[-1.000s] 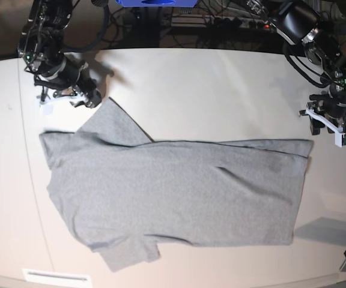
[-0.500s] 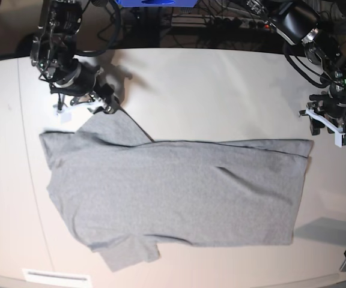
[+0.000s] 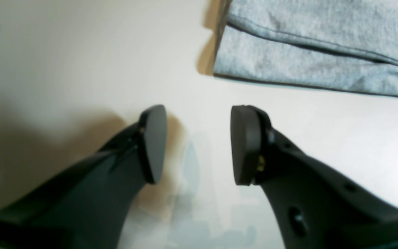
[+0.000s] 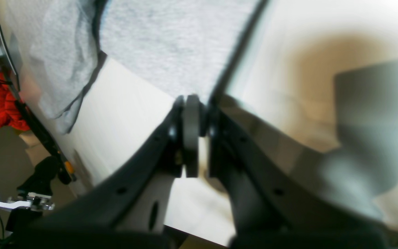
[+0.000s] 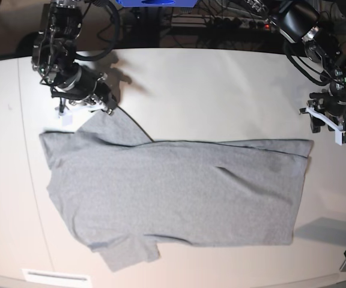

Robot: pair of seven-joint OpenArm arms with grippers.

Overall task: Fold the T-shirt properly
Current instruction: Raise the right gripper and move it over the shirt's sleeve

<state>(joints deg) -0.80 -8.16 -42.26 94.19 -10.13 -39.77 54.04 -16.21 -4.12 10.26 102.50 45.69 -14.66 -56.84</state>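
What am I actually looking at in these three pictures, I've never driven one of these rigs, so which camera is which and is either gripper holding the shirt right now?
You see a robot with two arms at a pale table. The base view looks down from overhead; the other two come from cameras on the wrists, looking along each gripper.

A grey T-shirt lies spread flat, plain side up, both sleeves toward the overhead view's left.

The right gripper, on the left of the overhead view, sits above the tip of the upper sleeve. Its wrist view shows the pads pressed together right above the grey cloth; it hasn't pinched the sleeve's corner, and no fabric is caught.

The left gripper is open and holds nothing. It hovers over bare table beside the shirt's hem corner.
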